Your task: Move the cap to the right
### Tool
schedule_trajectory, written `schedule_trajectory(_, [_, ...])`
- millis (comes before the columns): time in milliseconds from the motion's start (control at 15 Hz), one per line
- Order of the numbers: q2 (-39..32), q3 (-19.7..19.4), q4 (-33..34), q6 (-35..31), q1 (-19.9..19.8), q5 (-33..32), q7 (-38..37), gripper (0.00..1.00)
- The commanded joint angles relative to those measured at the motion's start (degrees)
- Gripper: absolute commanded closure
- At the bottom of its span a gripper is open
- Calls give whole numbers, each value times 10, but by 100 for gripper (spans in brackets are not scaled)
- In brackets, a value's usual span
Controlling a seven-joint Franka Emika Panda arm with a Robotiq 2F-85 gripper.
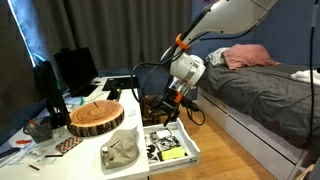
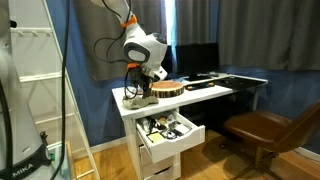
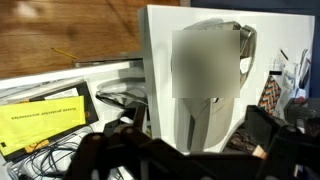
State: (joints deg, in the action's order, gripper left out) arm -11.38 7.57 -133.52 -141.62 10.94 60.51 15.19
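Now the cap (image 1: pixel 120 152) lies on the near corner of the white desk (image 1: pixel 100 140), in front of the round wood slice (image 1: pixel 97 117) and just left of the open drawer (image 1: pixel 195 152). The claw (image 1: pixel 164 106) hangs above this drawer, to the right of the cap and not touching it. In the wrist view the cap (image 3: pixel 205 85) is on the white surface beyond the dark fingers (image 3: pixel 105 152), which stand apart with nothing between them. A yellow paper (image 3: pixel 40 115) lies in the drawer.
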Motion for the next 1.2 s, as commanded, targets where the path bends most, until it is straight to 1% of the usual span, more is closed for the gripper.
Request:
schedule_trajectory(0, [-67,10,62,8,-26,48,42,0])
schedule_trajectory(400, [-167,22,149,18,-40,72,83,0])
schedule_trajectory(867, [-258,41,243,20,-40,93,96,0])
schedule_trajectory(933, [-267,41,253,18,-38,91,94,3])
schedule_trajectory(1000, [-276,42,263,17,-38,89,92,20])
schedule_trajectory(1067, [-285,42,273,17,-37,86,90,27])
schedule_trajectory(1133, [-293,43,282,16,-37,85,91,31])
